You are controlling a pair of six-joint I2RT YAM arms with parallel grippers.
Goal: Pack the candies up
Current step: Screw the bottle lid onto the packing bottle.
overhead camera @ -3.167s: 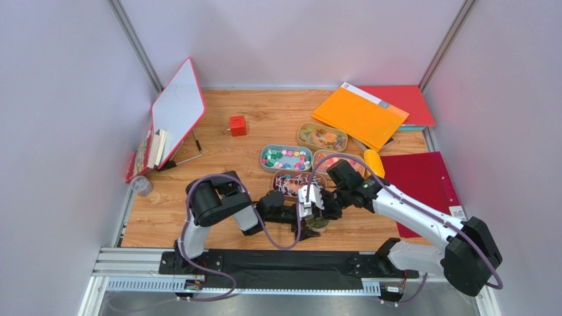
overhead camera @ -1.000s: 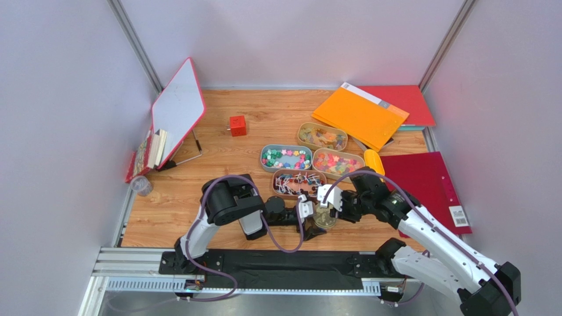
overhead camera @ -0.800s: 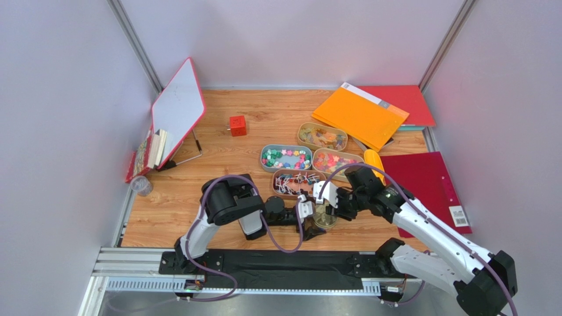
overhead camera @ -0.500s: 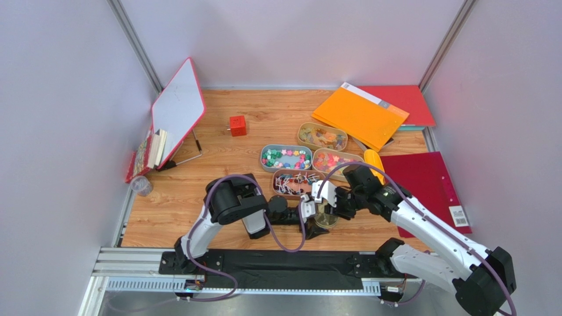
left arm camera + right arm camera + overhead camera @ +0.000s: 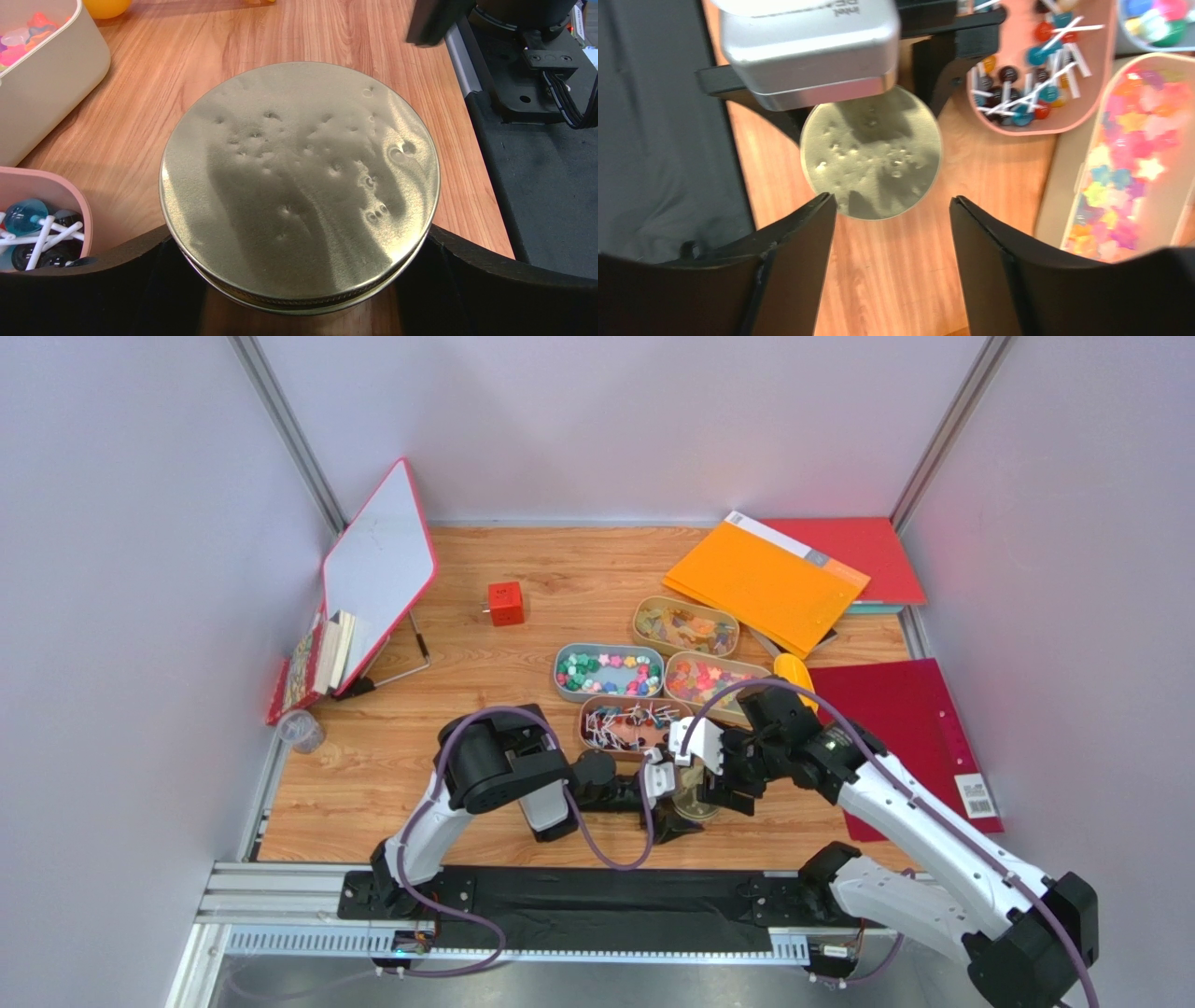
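The candies lie in four small trays: mixed pink, green and blue bits [image 5: 609,672], yellow-orange gummies [image 5: 685,627], star gummies [image 5: 716,679] [image 5: 1130,161], and stick sweets in a pink tray [image 5: 631,721] [image 5: 1036,77]. In front of them stands a jar with a dented round gold lid [image 5: 683,805] [image 5: 300,175] [image 5: 871,161]. My left gripper [image 5: 659,807] [image 5: 299,297] reaches in from the left, its jaws shut on the jar's sides just under the lid. Just above and to the right of the lid, my right gripper [image 5: 709,777] [image 5: 892,203] hangs open with nothing between its fingers.
A red cube [image 5: 505,602] sits at the back left beside a leaning whiteboard [image 5: 379,567]. An orange folder [image 5: 765,581] and red folders [image 5: 898,721] lie on the right, with a yellow object [image 5: 795,676] by the trays. The black base rail [image 5: 589,903] runs along the near edge.
My right gripper has opened and come off the lid, shifting slightly right. The left jaws have drawn in a little round the jar. The jar stays in place.
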